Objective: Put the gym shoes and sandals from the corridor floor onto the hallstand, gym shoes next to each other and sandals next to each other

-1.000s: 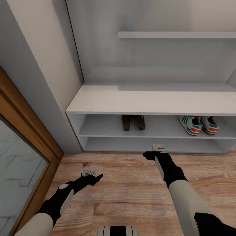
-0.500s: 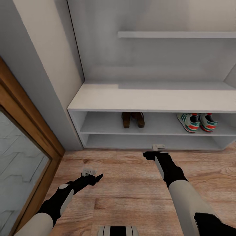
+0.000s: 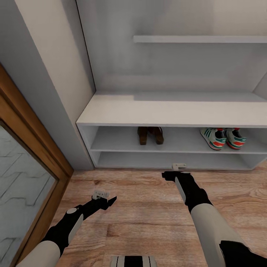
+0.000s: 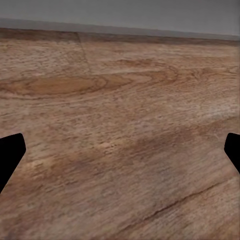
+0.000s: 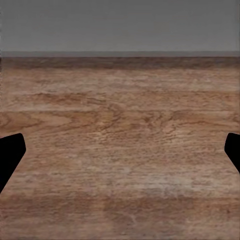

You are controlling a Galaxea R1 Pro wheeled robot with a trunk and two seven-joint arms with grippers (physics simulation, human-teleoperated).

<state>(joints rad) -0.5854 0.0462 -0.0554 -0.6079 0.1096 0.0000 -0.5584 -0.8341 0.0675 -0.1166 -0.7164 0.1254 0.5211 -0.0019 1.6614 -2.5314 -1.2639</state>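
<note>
On the upper open shelf of the white hallstand point(image 3: 167, 113) the two brown sandals point(image 3: 150, 135) stand side by side near the middle. The two gym shoes point(image 3: 223, 138), cream with green stripes and red heels, sit together further right on the same shelf. Both arms hang low over the wood floor point(image 3: 148, 207) in front of the rack. My left gripper point(image 3: 101, 195) is open and holds nothing, with bare planks between its fingertips point(image 4: 10, 150) in the left wrist view. My right gripper point(image 3: 178, 170), close to the rack's base, is open and empty too.
A wooden-framed glass door point(image 3: 26, 163) stands at the left beside a grey wall corner. A narrow wall shelf point(image 3: 200, 39) hangs above the hallstand. The rack's lower shelf point(image 3: 170, 160) holds nothing. Floor planks spread around both arms.
The camera shifted slightly between the oldest frame and half a second ago, so the rack sits a little differently in view. Since then nothing has moved. Both arms have kept their pose.
</note>
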